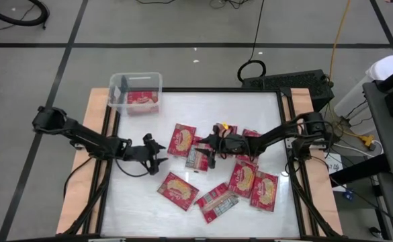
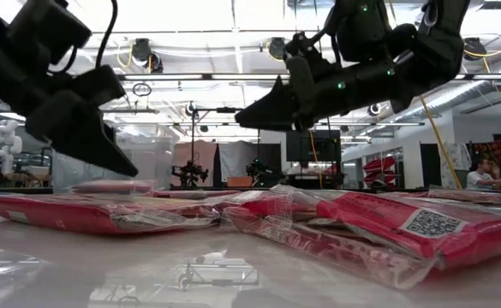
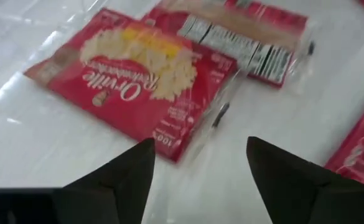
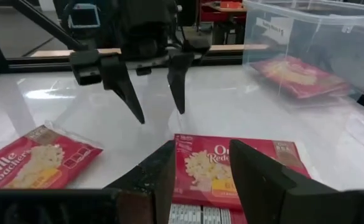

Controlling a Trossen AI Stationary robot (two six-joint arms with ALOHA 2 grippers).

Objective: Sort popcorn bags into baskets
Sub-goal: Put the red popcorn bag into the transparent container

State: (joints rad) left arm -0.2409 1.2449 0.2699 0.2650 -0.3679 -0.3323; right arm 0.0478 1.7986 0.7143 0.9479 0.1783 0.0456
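Several red popcorn bags lie flat on the white table. In the high view one (image 1: 181, 139) lies between my grippers, and others (image 1: 178, 189), (image 1: 242, 178) lie nearer the near edge. My left gripper (image 1: 158, 156) hovers open over bare table, just left of a bag lying picture-side up (image 3: 138, 81). My right gripper (image 1: 201, 151) is open and hangs above a print-side-up bag (image 4: 238, 165); its fingertips are clear of it. The clear basket (image 1: 136, 92) stands at the far left corner with one bag (image 1: 142, 101) lying in it.
More bags (image 1: 217, 202), (image 1: 264, 190) lie toward the near right, one print-side up (image 1: 199, 158) under the right arm. The near left of the table (image 1: 129, 202) is bare. The left gripper (image 4: 150, 81) faces the right one at close range. A person sits in the room beyond the table (image 2: 483, 175).
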